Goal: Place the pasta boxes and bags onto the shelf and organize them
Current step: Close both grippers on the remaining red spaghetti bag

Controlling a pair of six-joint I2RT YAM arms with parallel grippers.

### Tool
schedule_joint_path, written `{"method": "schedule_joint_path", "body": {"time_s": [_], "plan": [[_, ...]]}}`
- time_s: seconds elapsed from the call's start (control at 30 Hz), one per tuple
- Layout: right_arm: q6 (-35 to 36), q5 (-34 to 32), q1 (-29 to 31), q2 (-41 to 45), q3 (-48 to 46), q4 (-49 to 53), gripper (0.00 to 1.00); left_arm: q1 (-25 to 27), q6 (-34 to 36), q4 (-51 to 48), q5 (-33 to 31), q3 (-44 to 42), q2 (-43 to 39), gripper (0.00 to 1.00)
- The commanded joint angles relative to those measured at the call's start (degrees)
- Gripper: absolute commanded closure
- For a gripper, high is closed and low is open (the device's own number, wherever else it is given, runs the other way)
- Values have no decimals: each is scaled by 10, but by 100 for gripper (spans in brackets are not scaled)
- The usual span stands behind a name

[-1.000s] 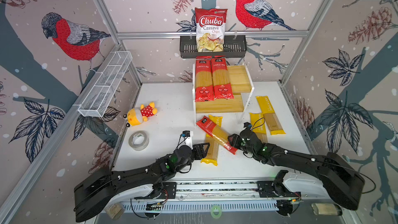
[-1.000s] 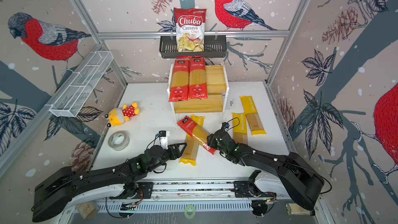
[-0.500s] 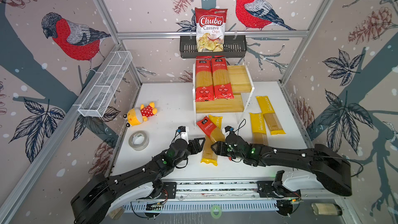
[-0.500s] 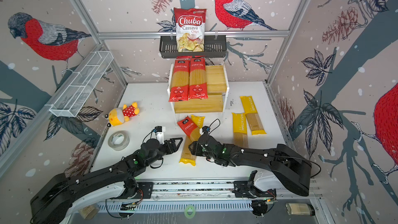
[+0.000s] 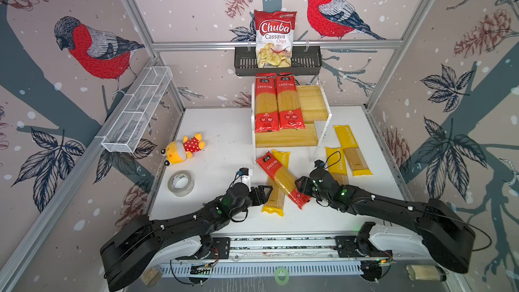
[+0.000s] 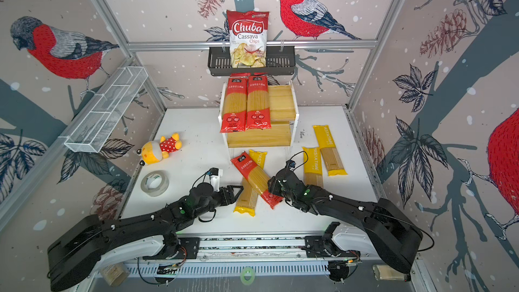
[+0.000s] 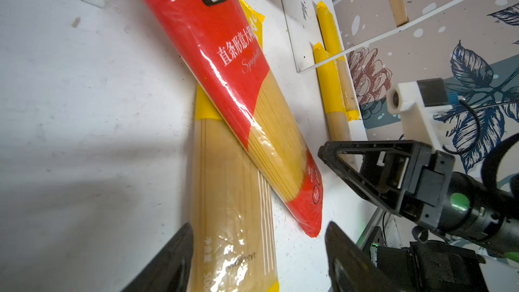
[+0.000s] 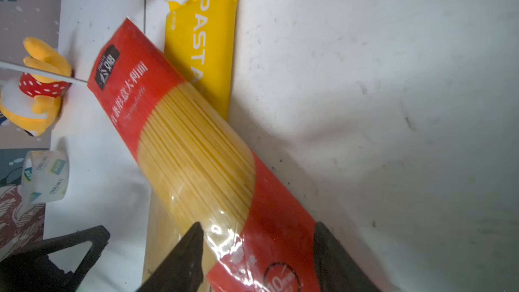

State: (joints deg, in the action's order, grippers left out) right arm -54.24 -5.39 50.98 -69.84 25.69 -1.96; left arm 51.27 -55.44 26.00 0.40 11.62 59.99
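Two black robot arms reach in from the near edge of a scuffed white table point(image 5: 224, 136) toward a crossed pair of spaghetti packs. Over the last second the right arm swung in over the red pack point(image 5: 282, 182) and has now drawn back to its near end. The right gripper point(image 5: 299, 186) stands with jaws apart on either side of that end, as the right wrist view shows; whether its fingers point(image 8: 185, 257) press the film I cannot tell. The left gripper point(image 5: 266, 192) has edged closer to the yellow pack point(image 5: 273, 206) lying underneath, jaws wide, one of them clear of the pack. The red pack's near end has shifted toward the table's front edge, but the pickup looks about to begin rather than done. Two more red packs point(image 5: 264, 105) already lean side by side on the shelf point(image 5: 283, 139), a two-step rack of pale wooden boards in a white frame at the back. Two yellow packs point(image 5: 352, 150) lie flat on the table to its right. Each pack is long, flat and stiff, wrapped in glossy, crinkly plastic. The red one has a clear window showing straight pale strands; the yellow one has a zigzag-cut end.
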Motion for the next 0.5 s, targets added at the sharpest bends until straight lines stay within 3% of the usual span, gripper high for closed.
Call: {"method": "schedule_joint_path", "body": {"time_s": [0.0, 0.27, 0.47], "plan": [[-14, 23, 25, -17, 4, -29, 38, 1, -3, 34, 6, 1, 7, 27], [-41, 61, 143, -133, 79, -67, 38, -17, 11, 6, -6, -2, -20, 27], [-15, 82, 146, -128, 125, -62, 39, -28, 25, -29, -14, -4, -47, 27]]}}
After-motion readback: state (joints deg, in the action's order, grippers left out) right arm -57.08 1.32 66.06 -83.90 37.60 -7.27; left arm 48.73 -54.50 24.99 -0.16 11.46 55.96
